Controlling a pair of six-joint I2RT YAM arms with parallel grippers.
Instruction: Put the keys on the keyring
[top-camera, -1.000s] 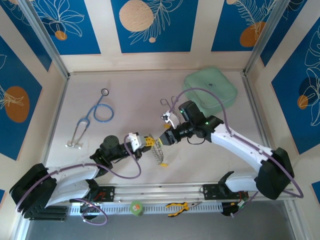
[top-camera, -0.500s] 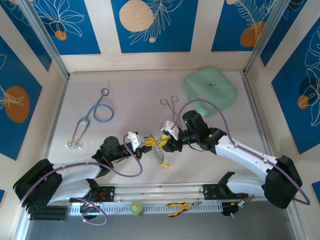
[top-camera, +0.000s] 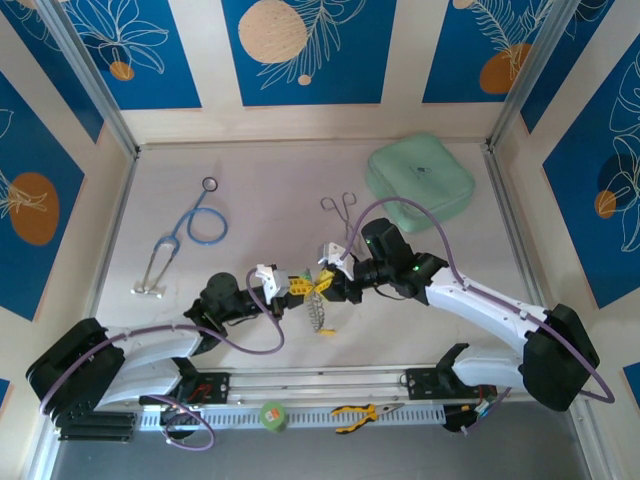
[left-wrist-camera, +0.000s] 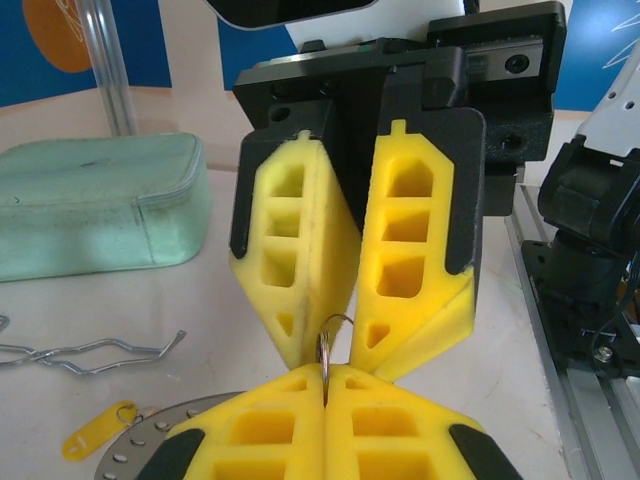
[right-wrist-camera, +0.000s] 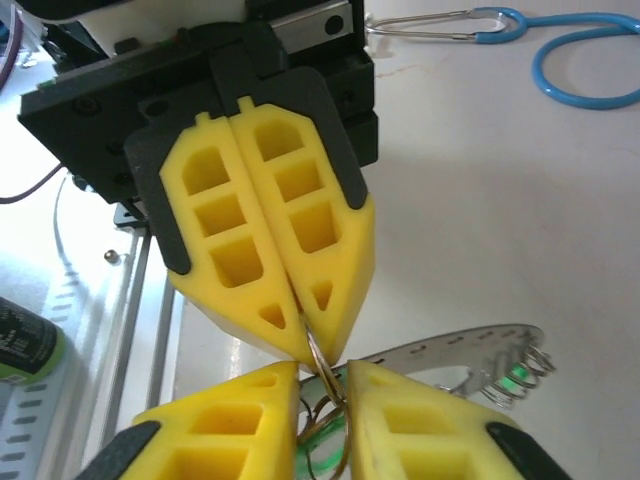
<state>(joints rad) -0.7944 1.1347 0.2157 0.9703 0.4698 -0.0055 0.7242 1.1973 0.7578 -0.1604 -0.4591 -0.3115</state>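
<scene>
The pale green zipped fabric pouch sat at upper right, closed, its contents hidden. At centre, the left gripper was clamped on a small wire loop, with the large silvery metal keyring just below it in the frame. The right gripper had its fingers narrowly apart around that loop; whether they touched it I could not tell. A yellow-headed key lay beside the ring. Silver scissor-like forceps and a blue-tubed stethoscope lay well apart, higher up.

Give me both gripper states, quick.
Left gripper: closed, holding a small wire ring.
Right gripper: fingers slightly apart around that same ring, not clamped on it.
</scene>
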